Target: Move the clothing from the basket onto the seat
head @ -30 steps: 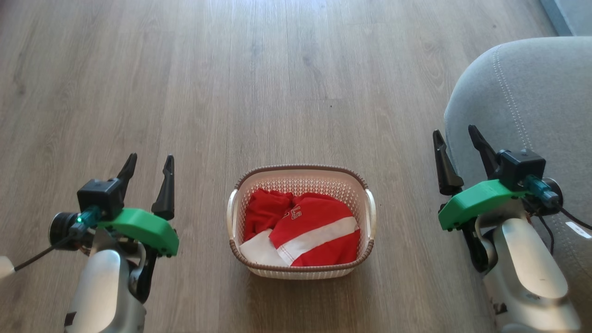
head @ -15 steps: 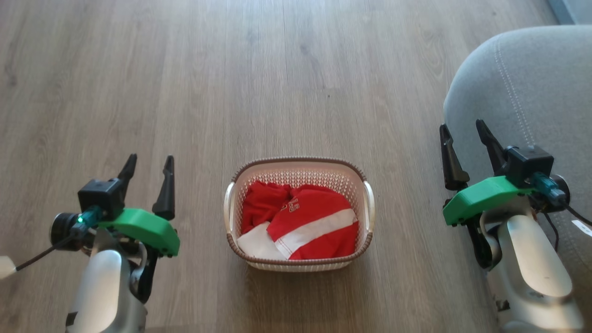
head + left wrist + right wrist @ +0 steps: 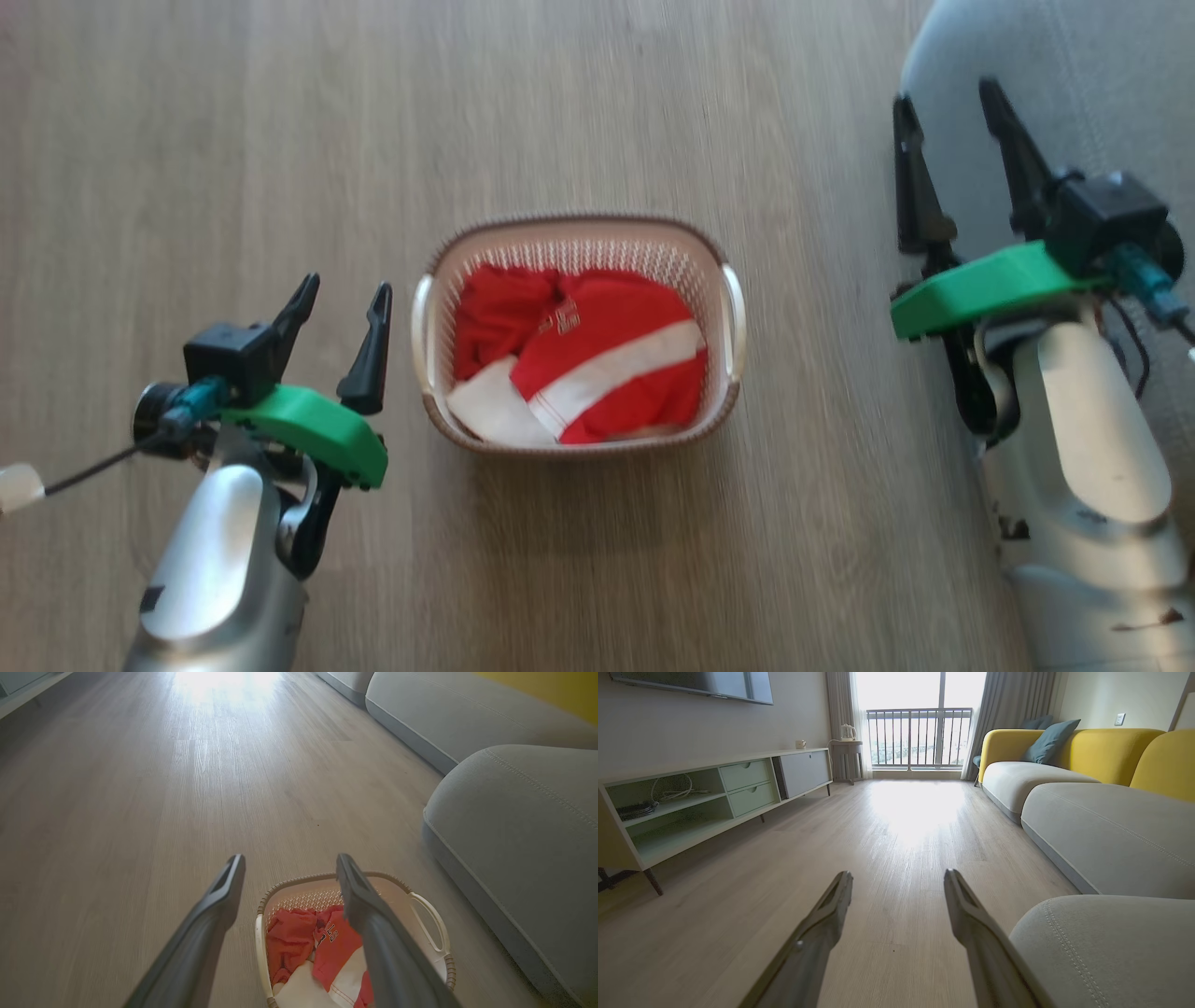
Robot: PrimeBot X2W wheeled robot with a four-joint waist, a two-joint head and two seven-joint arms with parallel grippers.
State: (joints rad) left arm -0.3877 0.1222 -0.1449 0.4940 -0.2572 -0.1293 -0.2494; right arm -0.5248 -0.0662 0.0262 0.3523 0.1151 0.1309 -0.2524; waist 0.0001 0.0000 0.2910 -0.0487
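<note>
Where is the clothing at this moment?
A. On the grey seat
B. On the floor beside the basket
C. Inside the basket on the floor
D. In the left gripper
C: the red and white clothing lies inside the basket, which stands on the wooden floor; the left gripper and the right gripper are both open and hold nothing.

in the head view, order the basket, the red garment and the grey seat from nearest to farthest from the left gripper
1. basket: its left handle sits just right of the left gripper.
2. red garment: inside the basket, past that handle.
3. grey seat: far right, at the view's upper corner.
</note>
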